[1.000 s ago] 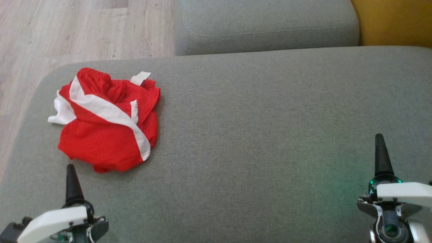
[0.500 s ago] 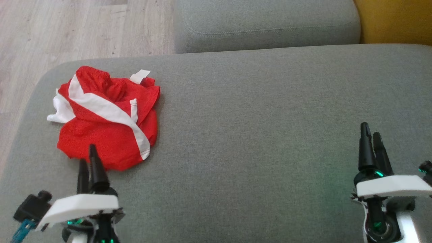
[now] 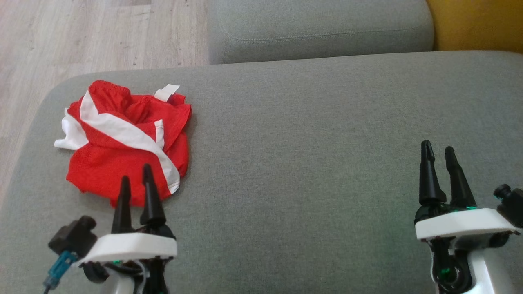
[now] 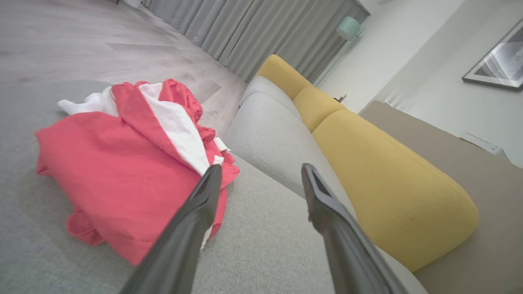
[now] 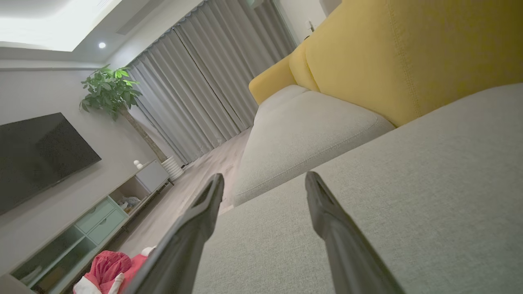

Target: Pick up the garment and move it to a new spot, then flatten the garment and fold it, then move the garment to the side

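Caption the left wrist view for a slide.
Open left gripper beside crumpled red garment on grey sofa seat, yellow cushions behind.

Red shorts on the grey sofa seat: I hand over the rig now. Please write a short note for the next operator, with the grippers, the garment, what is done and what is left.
Left gripper: open, holding nothing, fingers pointing at the near edge of the red and white shorts.
Right gripper: open, empty, over bare cushion far to the right.
Garment: crumpled in a heap at the left end of the grey sofa seat.
Done: nothing; the shorts are not yet picked up.
Left: grasp, move to a new spot, flatten, fold, move aside.
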Controlling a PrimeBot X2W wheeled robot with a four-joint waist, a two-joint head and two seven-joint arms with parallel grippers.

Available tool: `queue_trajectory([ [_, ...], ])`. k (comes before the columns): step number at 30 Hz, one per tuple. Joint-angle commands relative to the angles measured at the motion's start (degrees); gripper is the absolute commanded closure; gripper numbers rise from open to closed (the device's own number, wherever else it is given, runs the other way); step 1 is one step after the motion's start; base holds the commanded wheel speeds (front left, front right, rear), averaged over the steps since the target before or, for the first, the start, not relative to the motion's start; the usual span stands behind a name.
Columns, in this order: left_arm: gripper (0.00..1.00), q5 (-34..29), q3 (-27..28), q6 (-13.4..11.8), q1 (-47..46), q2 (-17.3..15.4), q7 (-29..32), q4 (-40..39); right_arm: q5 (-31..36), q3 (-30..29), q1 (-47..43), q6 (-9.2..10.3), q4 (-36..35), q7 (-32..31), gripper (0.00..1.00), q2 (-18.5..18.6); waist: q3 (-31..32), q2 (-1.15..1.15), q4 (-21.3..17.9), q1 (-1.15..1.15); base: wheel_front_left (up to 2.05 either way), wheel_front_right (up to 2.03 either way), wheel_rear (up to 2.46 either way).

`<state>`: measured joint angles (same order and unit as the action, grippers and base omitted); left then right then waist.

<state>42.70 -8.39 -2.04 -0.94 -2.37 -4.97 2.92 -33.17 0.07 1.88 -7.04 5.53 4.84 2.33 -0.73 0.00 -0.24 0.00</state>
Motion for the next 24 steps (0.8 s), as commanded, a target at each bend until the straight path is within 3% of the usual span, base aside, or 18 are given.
queue_trajectory([
  [1,0.00,-1.9,0.1,0.2,-2.9,-0.9,-0.7,-2.2,2.1,1.2,1.9,-0.25,-2.7,0.7,0.00,0.4,0.0,0.00,0.0,0.00,0.00,0.00,0.00],
  [7,0.00,-7.6,-2.5,-0.1,-3.4,-2.4,-1.7,-0.4,7.7,2.3,1.7,-0.27,-3.5,1.8,0.00,0.4,0.2,0.00,0.0,0.00,0.00,0.00,0.00],
  [13,0.00,-15.5,-7.4,-2.0,-4.9,-4.6,-2.8,1.9,14.4,2.9,1.4,-0.30,-3.9,2.9,0.00,0.4,0.3,0.00,-0.1,0.00,0.00,0.00,0.00],
  [24,0.00,-24.4,-14.3,-6.3,-7.2,-7.8,-4.7,2.7,24.5,4.0,1.0,-0.34,-4.6,4.8,0.00,0.4,0.5,0.00,-0.1,0.00,0.00,0.00,0.00],
])
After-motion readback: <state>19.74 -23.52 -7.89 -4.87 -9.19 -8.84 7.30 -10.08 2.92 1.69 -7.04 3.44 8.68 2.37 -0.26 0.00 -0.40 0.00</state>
